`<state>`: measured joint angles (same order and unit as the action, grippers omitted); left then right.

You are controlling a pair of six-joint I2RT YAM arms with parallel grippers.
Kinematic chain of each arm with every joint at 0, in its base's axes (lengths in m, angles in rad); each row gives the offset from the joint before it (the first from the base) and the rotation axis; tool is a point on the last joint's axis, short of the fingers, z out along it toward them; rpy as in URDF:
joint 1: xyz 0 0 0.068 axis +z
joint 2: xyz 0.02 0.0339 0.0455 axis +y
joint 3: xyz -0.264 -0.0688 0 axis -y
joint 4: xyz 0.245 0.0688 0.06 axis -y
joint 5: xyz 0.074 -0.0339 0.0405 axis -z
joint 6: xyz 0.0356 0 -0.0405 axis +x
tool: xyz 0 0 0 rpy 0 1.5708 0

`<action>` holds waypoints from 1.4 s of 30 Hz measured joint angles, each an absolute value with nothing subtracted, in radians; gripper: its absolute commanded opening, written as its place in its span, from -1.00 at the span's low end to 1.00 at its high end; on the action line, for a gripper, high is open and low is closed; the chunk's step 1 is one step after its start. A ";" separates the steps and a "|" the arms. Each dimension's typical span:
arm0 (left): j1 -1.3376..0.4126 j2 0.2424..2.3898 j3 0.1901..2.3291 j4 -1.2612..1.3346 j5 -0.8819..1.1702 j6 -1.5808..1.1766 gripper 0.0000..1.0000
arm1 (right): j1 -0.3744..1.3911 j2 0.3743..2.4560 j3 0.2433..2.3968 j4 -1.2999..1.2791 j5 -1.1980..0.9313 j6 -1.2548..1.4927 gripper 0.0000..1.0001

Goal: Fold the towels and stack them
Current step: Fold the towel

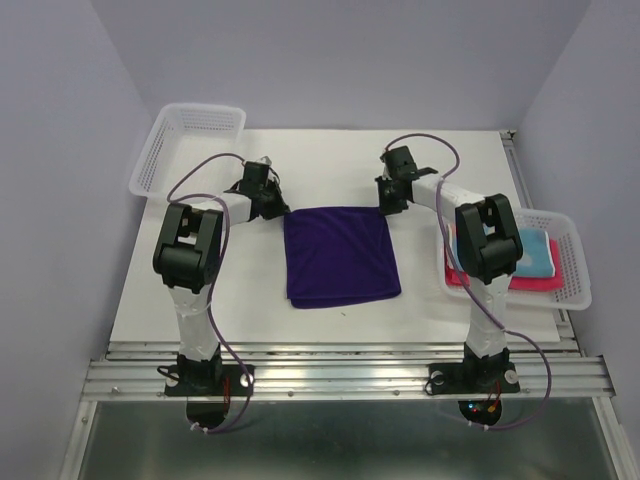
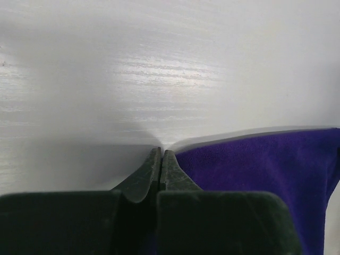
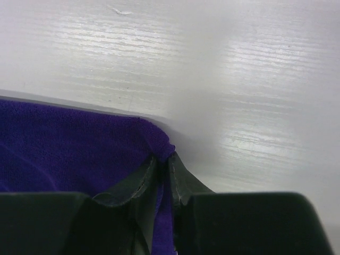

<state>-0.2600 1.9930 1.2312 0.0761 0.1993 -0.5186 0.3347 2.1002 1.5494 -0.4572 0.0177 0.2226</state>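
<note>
A: Where is the purple towel [image 1: 340, 255] lying?

B: It is lying flat in the middle of the table [image 1: 200, 290], between the two arms. It looks nearly square, and its far edge is running left to right. Each gripper is sitting at one end of that edge, so neither arm is nearer. The rest of the cloth is stretching from the fingers back toward the bases.

A: What is the right gripper [image 3: 162, 159] doing?

B: It is pinching the far right corner. A strip of purple is showing between its closed fingers.

A: And the left gripper [image 2: 161, 155]?

B: Its fingers are pressing together at the far left corner, and the cloth is running off to its right. It seems to be nipping the corner, though less plainly.

A: The next move?

B: Probably both are going to let go of that edge. A blue towel [image 1: 535, 255] and a pink towel [image 1: 545, 283] are already lying in the right basket [image 1: 575, 270].
</note>
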 measured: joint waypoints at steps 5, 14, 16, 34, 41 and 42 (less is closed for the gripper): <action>-0.260 1.994 1.231 0.081 0.198 -0.516 -1.00 | 0.335 2.101 1.567 -0.463 0.019 0.197 -0.91; -0.260 1.994 1.231 0.089 0.173 -0.508 -1.00 | 0.330 2.121 1.660 -0.471 0.028 0.113 -0.99; -0.260 1.994 1.231 0.089 0.171 -0.506 -1.00 | 0.326 2.123 1.661 -0.472 0.022 0.099 -0.99; -0.302 1.665 0.922 0.216 0.213 -0.518 -1.00 | 0.321 1.931 1.432 -0.422 -0.089 0.074 -0.99; -0.353 1.543 0.779 0.253 0.212 -0.549 -1.00 | 0.321 1.757 1.299 -0.402 -0.132 0.075 -0.98; -0.358 1.521 0.754 0.256 0.212 -0.558 -1.00 | 0.321 1.729 1.273 -0.400 -0.136 0.080 -0.98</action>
